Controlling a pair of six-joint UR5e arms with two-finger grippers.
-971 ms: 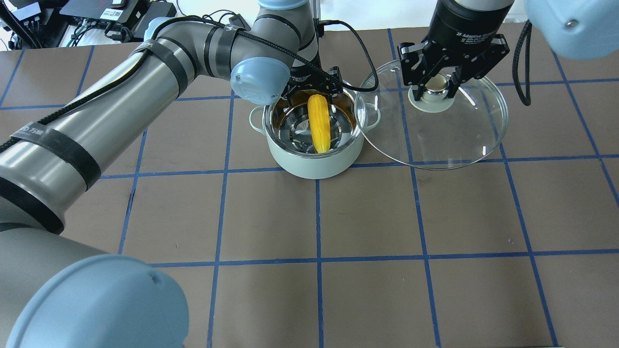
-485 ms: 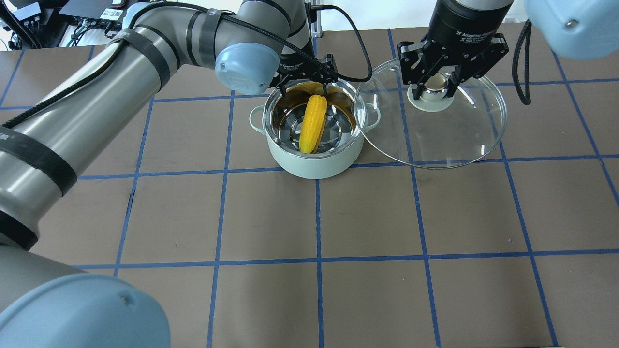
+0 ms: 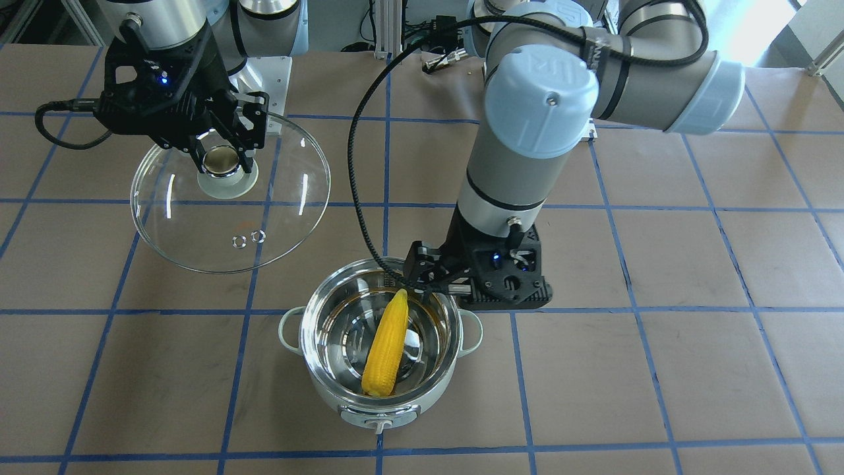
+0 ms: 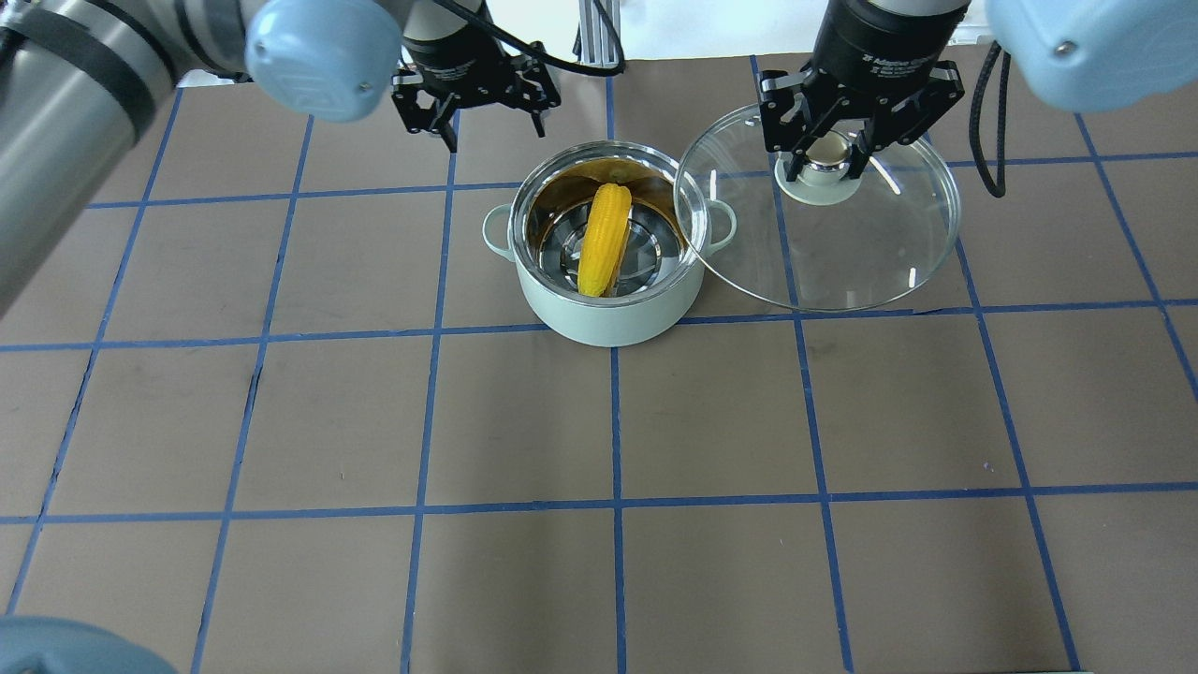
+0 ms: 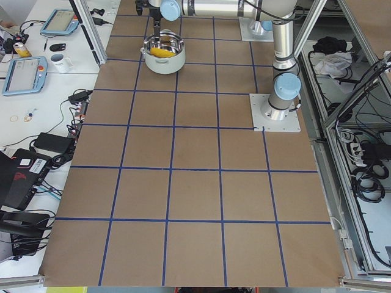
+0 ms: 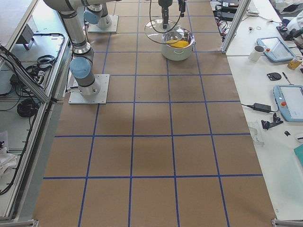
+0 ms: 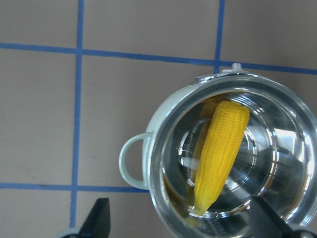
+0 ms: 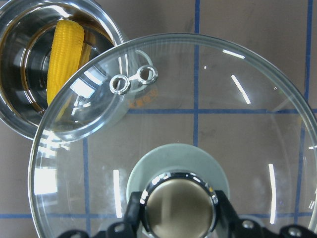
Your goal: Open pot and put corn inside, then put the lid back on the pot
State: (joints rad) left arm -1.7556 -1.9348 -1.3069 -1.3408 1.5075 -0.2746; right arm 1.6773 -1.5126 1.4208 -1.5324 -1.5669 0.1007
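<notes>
Corn placement judged complete: one corn (image 4: 602, 241) lies slanted inside the one pot (image 4: 608, 323). Step in hand is refitting the lid. The right gripper (image 4: 828, 159) pinches the knob of the one lid (image 4: 842, 253), which is held raised at the pot's 3 o'clock with its edge overlapping the rim. The left gripper (image 4: 496, 131) is spread and empty at 11 o'clock. Next move: carry the lid toward 9 o'clock, centre it, then lower.

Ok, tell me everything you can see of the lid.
The lid is a wide clear glass dome with a shiny beige ball knob on a pale green base and two metal-ringed vent holes. The right tool grips the knob, holding it raised beside the pot, its edge overlapping one pot handle.
</notes>
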